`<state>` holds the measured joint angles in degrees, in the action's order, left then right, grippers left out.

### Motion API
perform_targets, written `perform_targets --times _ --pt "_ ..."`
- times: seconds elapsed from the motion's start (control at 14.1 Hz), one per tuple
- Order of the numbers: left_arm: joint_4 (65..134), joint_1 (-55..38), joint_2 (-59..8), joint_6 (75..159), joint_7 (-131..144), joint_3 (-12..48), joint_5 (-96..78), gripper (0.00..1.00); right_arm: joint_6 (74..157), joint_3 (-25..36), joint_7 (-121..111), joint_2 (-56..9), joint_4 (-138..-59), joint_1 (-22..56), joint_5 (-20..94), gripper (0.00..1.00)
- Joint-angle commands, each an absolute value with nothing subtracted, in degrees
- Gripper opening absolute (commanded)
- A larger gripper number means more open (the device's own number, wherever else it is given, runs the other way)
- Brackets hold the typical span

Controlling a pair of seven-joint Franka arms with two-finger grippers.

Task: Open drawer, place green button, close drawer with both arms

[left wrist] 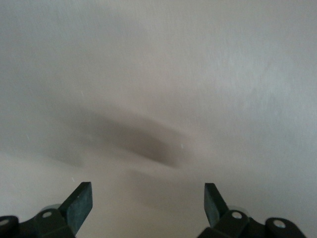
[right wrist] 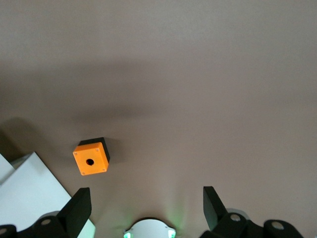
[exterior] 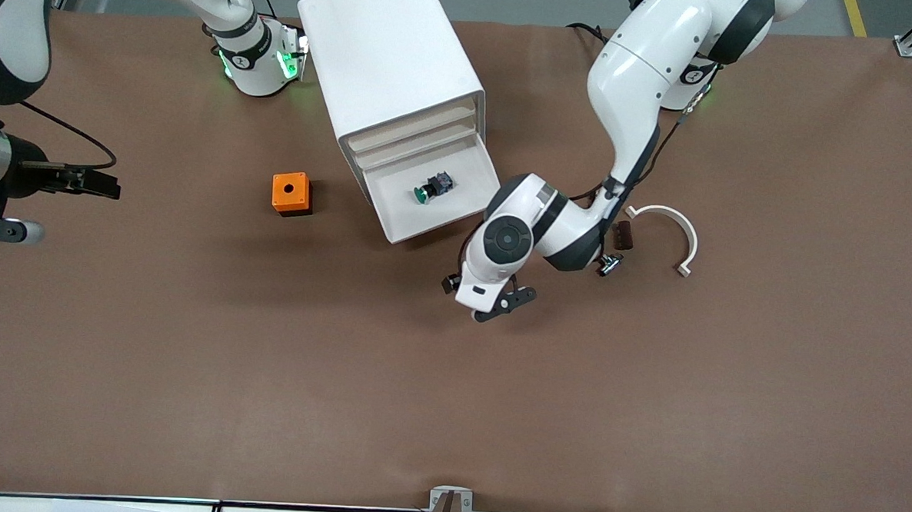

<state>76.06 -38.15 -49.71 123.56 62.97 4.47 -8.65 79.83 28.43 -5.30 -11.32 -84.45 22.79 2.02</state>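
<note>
Brown covering runs over the whole table (exterior: 189, 367), and the front view alone takes in all of it. A white cabinet (exterior: 391, 61) stands toward the robots' bases with its bottom drawer (exterior: 435, 197) pulled open, and the button (exterior: 432, 187) lies on its side inside that drawer, green cap toward the camera. An orange box (exterior: 292, 193) with a hole in its top sits beside the cabinet toward the right arm's end of the table. Toward the left arm's end lie a white curved bracket (exterior: 676, 231) and, just beside it, a small dark block (exterior: 622, 235).

The left end effector (exterior: 504, 300) hangs over bare table just in front of the open drawer, nearer the camera than the drawer's front edge. Its state is hard to judge from the front — the left wrist view settles it: the left end effector (left wrist: 147, 201) has its fingers spread wide with nothing between them, and only plain table and a soft shadow below.

The right end effector (exterior: 90, 182) waits high over the table's edge at the right arm's end. In the right wrist view — looking down from well above — the right end effector (right wrist: 146, 203) stands apart and empty, with the orange box (right wrist: 91, 158), a corner of the white cabinet (right wrist: 29, 191) and the right arm's green-lit base (right wrist: 149, 229) below it.

Grey floor shows past the table's top edge, and cables trail along its near edge.
</note>
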Motion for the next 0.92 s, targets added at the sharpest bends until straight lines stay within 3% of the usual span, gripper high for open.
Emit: perform_targets --times 0.0,0.28,0.85 --pt "77.9 -40.2 -48.0 122.0 66.3 4.0 -7.3 0.99 79.5 28.2 -11.1 -11.7 -82.0 19.3 2.9 1.00" --pt "77.9 -41.6 -46.9 117.0 67.9 4.2 -7.3 0.99 79.2 28.1 -10.8 -11.7 -77.9 18.4 2.8 1.00" --pt "78.6 -44.3 -45.1 114.7 71.6 6.1 -7.4 0.99 75.2 28.4 -11.2 -7.6 -78.1 17.6 7.6 1.00"
